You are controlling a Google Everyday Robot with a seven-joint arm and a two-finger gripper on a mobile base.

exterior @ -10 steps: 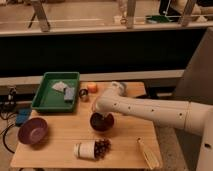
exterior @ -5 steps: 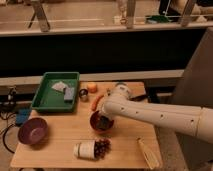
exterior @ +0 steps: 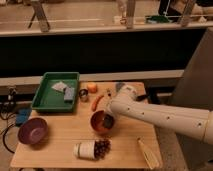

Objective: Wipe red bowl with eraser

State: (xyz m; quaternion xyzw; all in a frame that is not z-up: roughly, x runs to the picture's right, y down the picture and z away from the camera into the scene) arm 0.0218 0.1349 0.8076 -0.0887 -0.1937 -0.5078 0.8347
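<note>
The red bowl sits in the middle of the wooden table, deep reddish-brown with an orange-red rim. My gripper comes in from the right on a white arm and reaches down into the right side of the bowl. It is shut on the eraser, a small dark grey block that rests against the bowl's inside. The fingertips are mostly hidden behind the eraser and the bowl's rim.
A green tray with two pale grey-blue pieces stands at the back left. A purple-maroon bowl is at the front left. An orange, a carrot, a white jar and a yellow banana lie around the red bowl.
The arm's wrist has shifted a little right. The gripper with the eraser has stayed inside the red bowl, moving slightly within it.
</note>
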